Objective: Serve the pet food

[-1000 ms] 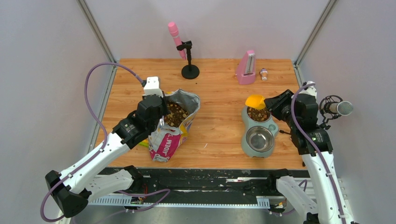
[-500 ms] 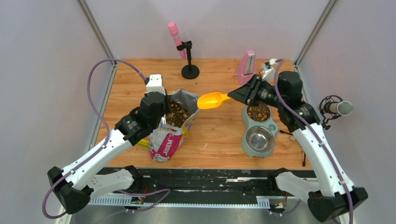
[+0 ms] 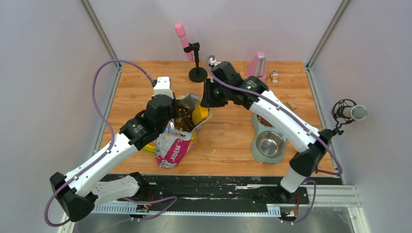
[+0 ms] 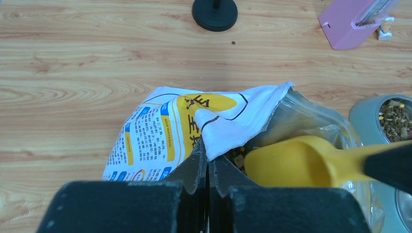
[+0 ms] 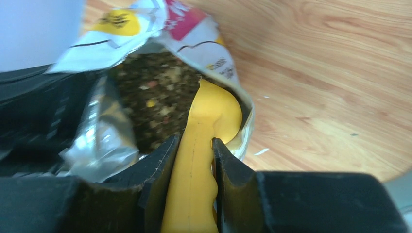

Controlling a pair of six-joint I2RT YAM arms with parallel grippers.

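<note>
Two sets of jaws are clamped: left on the rim of the bag (image 3: 170,145), right on the scoop (image 3: 199,115), which is dipped into the pet food (image 3: 182,119) in the bag toward the left edge of the table (image 3: 136,87). The bag could be toppled if its wall is snagged. Half a second earlier, the scoop was held mid-air.

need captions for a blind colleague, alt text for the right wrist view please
The right gripper clamps the handle of a yellow scoop, whose bowl dips into the open bag beside the brown pet food. Wooden table lies to the right.
</note>
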